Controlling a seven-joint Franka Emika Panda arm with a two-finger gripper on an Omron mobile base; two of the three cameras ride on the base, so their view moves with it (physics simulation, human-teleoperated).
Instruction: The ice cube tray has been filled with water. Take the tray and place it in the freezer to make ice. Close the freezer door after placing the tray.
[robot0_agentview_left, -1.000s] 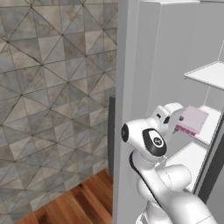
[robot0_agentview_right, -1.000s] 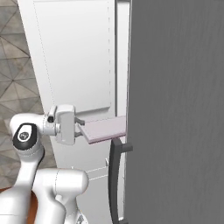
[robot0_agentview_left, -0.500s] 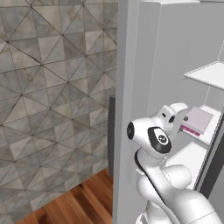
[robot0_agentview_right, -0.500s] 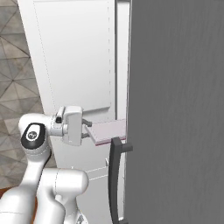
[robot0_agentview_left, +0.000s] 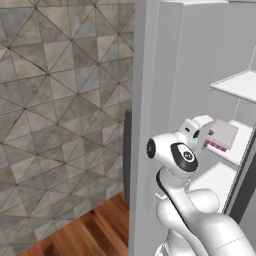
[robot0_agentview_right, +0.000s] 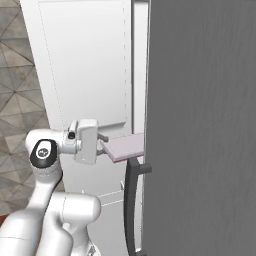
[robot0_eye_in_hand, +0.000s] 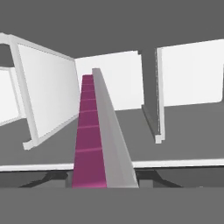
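Standing open, the freezer (robot0_agentview_left: 200, 75) is showing white walls and shelves (robot0_agentview_left: 239, 85), while its grey freezer door (robot0_agentview_left: 142, 125) is seen edge-on in the left base view, so the dispenser niche is hidden. A second grey door (robot0_agentview_right: 205, 125) is covering much of the right base view, cutting off the far end of the ice cube tray (robot0_agentview_right: 127, 146). The gripper (robot0_agentview_right: 102, 145) is pinching the tray's near end, holding it level inside the compartment just above a shelf (robot0_agentview_left: 240, 145); its fingertips are hard to make out.
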